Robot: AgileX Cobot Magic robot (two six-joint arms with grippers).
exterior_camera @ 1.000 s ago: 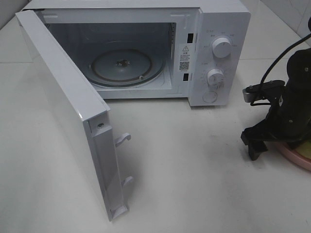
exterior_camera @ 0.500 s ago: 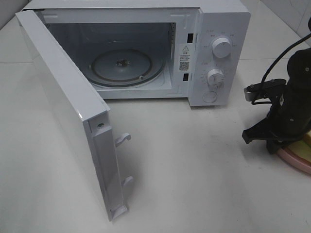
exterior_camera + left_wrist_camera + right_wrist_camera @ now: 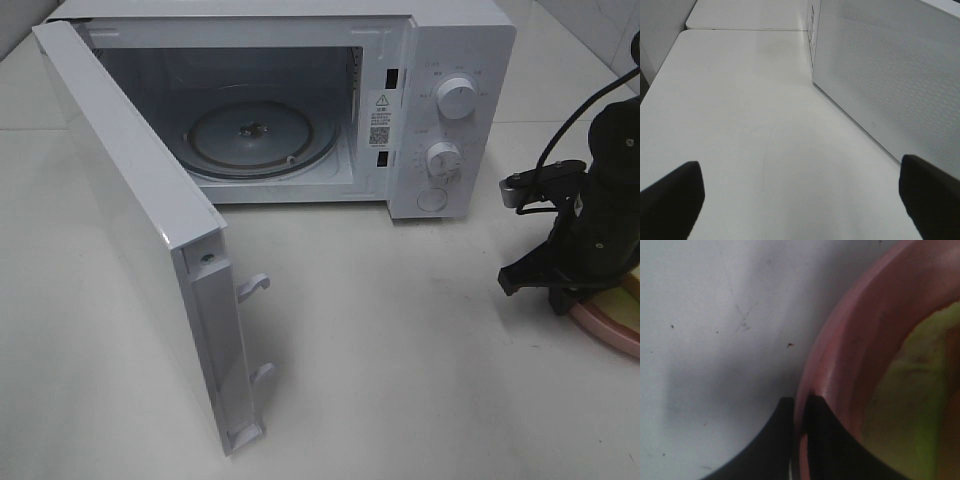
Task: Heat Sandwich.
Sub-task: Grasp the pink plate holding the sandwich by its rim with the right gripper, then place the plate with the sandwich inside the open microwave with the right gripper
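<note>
- The right gripper (image 3: 799,407) is closed on the near rim of the pink plate (image 3: 860,340), one jaw outside the lip and one inside.
- A second ago those jaws stood wide beside the plate. They have since moved in and pinched shut, so I judge the grasp made and the lift toward the oven to be the next step.
- The sandwich (image 3: 925,390) lies on that plate, at the right edge of the table (image 3: 400,350) and well apart from the microwave (image 3: 450,60).
- Only a pale green and yellow patch of it shows past the rim. It lies flat, but which way its edges face I cannot tell, and being square it has no clear long axis.
- The left gripper (image 3: 800,200) hangs wide open with nothing between its jaws, on the far side of the open door (image 3: 130,220), and looks unchanged.
- The door is swung fully out as before, and the turntable (image 3: 262,135) is bare. The way in looks clear from the right, though the plate must cross the open stretch of table between.
</note>
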